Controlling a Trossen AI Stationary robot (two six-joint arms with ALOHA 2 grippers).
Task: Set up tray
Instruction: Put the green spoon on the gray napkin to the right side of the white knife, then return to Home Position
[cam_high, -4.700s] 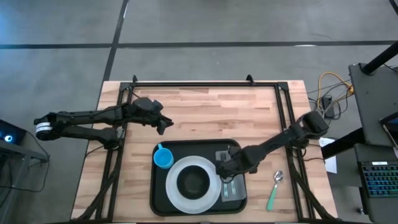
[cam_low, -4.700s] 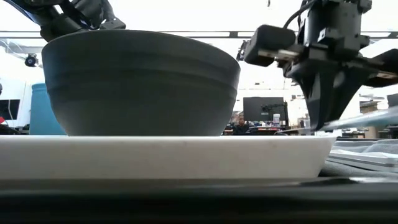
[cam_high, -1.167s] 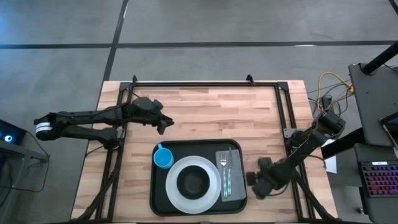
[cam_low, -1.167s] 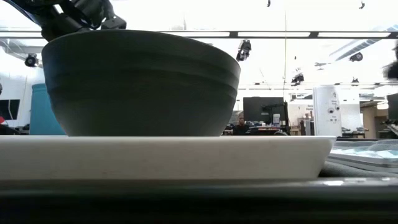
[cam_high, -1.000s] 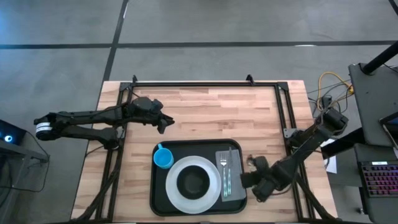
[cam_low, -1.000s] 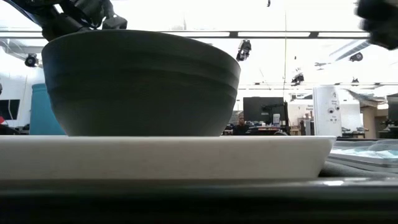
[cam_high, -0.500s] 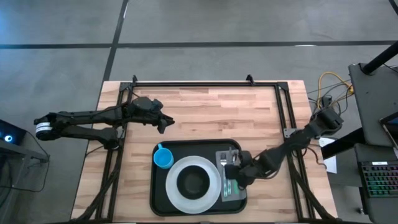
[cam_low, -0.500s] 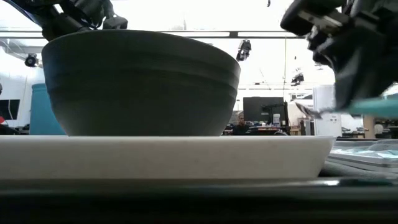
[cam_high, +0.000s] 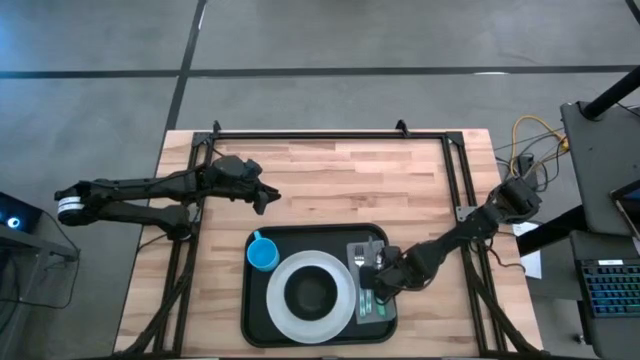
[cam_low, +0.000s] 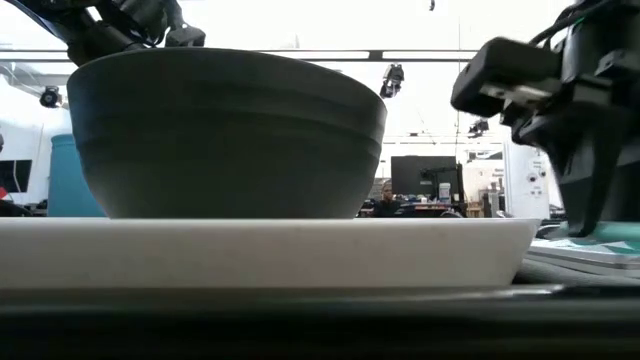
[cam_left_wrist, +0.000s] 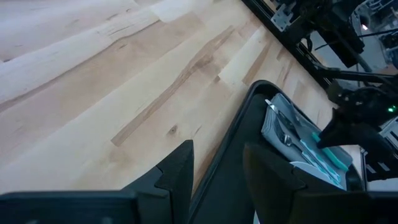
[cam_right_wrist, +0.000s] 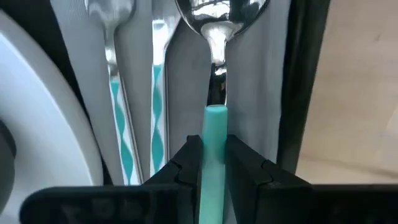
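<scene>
1. The counter (cam_high: 330, 185) is pale wood, and the tray (cam_high: 262, 325) sits flat on it at the near edge, a bit right of centre. It looks like stiff, smooth plastic with a low rim. It's probably light on its own, but loaded up it would want a grip on the rim at both short ends and a level carry so nothing slides.
2. On the tray sit a white plate (cam_high: 282, 307) with a dark bowl (cam_high: 313, 292) on it, a blue cup (cam_high: 263, 256) at the far-left corner, and a grey napkin (cam_high: 359, 250) along the right side.
3. The left gripper (cam_high: 262, 197) hovers over bare counter, just beyond the tray's far-left corner, arm stretched out low from the left. Its fingers (cam_left_wrist: 177, 175) are spread with nothing between them.
4. The right gripper (cam_high: 372, 287) reaches in from the right and is tipped down over the napkin. Its fingers (cam_right_wrist: 186, 163) pinch the teal handle of a spoon (cam_right_wrist: 215, 118), which lies lengthwise beside the fork (cam_right_wrist: 109, 43). That handle looks thin and slick, so easy to twist.
</scene>
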